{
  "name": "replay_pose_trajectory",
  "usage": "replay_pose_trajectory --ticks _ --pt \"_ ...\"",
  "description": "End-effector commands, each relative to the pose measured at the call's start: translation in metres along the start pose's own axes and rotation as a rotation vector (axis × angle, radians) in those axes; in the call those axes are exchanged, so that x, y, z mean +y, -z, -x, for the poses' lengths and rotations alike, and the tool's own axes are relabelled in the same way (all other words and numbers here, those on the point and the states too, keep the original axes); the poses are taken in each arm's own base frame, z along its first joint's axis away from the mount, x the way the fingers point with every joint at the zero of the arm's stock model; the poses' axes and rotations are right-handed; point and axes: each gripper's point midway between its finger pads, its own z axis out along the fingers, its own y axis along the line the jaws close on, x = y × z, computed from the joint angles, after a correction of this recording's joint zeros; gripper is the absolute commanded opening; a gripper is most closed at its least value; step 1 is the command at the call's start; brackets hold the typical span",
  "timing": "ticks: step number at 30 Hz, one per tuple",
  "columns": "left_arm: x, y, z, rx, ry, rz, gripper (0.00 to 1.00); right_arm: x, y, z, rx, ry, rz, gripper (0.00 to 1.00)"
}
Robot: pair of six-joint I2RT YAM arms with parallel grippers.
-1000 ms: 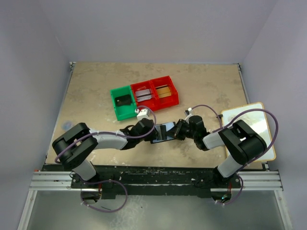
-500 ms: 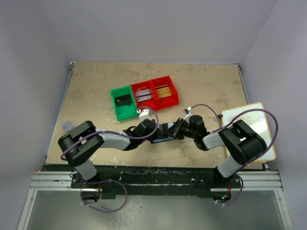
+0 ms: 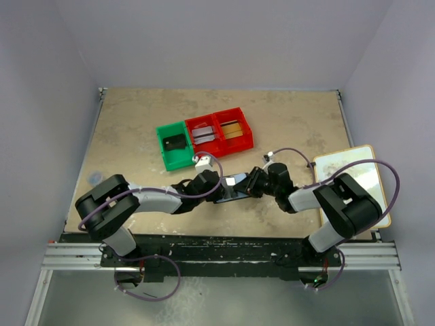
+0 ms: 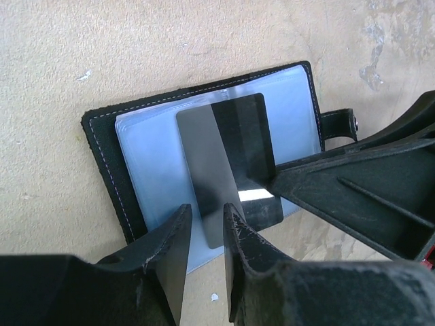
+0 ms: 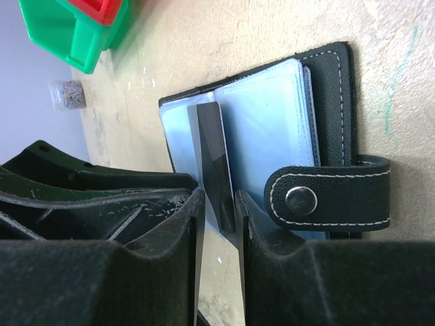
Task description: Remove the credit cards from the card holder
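The card holder (image 3: 233, 189) lies open on the table, black with pale blue sleeves (image 4: 149, 163) and a snap tab (image 5: 326, 197). A dark credit card (image 4: 228, 149) sticks halfway out of a sleeve. My right gripper (image 5: 217, 198) has the card's free end edge-on between its fingers and is closing on it; it reaches in from the right in the left wrist view (image 4: 340, 183). My left gripper (image 4: 206, 212) hovers over the holder's near edge, its jaws a narrow gap apart with nothing pinched. Both grippers meet at the holder in the top view, the left gripper (image 3: 216, 187) and the right gripper (image 3: 249, 185).
Behind the holder stand a green bin (image 3: 173, 145) with a black card, a red bin (image 3: 202, 134) with a silver-grey card and a red bin (image 3: 233, 129) with a gold-brown card. A white board (image 3: 353, 178) lies at the right edge.
The left arm's elbow swung right and then back left. Both grippers stay at the card holder, which has barely moved.
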Motion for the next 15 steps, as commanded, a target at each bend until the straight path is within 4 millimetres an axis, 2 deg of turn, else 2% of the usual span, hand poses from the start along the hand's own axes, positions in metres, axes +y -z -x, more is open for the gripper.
replay_pose_trajectory --ticks 1,3,8,15 --pt "0.0262 0.0059 -0.0184 0.064 -0.062 0.078 0.25 0.0184 -0.0001 0.0187 -0.055 0.042 0.034 0.27" --pt "0.0251 0.0053 -0.0184 0.067 -0.066 0.077 0.25 0.0230 -0.0022 0.0182 -0.038 0.054 0.052 0.26" --pt "0.0242 0.0042 -0.0194 0.071 -0.064 0.074 0.25 0.0259 -0.0084 0.0135 -0.001 0.047 0.083 0.18" --pt "0.0247 0.0065 -0.0159 0.059 -0.061 0.078 0.25 0.0205 -0.0071 0.0184 -0.022 0.052 0.040 0.06"
